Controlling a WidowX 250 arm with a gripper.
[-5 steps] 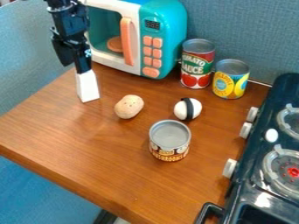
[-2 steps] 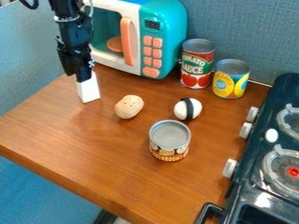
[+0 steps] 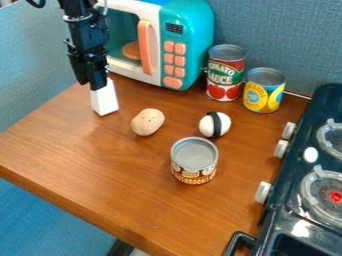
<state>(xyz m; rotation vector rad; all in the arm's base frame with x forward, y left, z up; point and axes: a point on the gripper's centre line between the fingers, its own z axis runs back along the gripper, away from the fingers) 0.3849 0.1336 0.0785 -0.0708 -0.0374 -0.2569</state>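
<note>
Clock read from view centre, 12 at top edge. Gripper (image 3: 99,85) at 10, pointing down, clenched on upper end of white block (image 3: 105,101); block upright, slightly tilted. Whether its base touches worktop (image 3: 87,150): cannot tell. Toy microwave (image 3: 188,45) at 1 o'clock from block. Tan potato-like piece (image 3: 147,122) at block's 4, apart from it. White egg shape, black band (image 3: 215,124), at potato piece's 3; open-topped-looking short can (image 3: 194,162) at egg's 7. Red can (image 3: 226,75) at egg's 12, yellow can (image 3: 264,92) just beside. Stove (image 3: 284,222) at 4.
</note>
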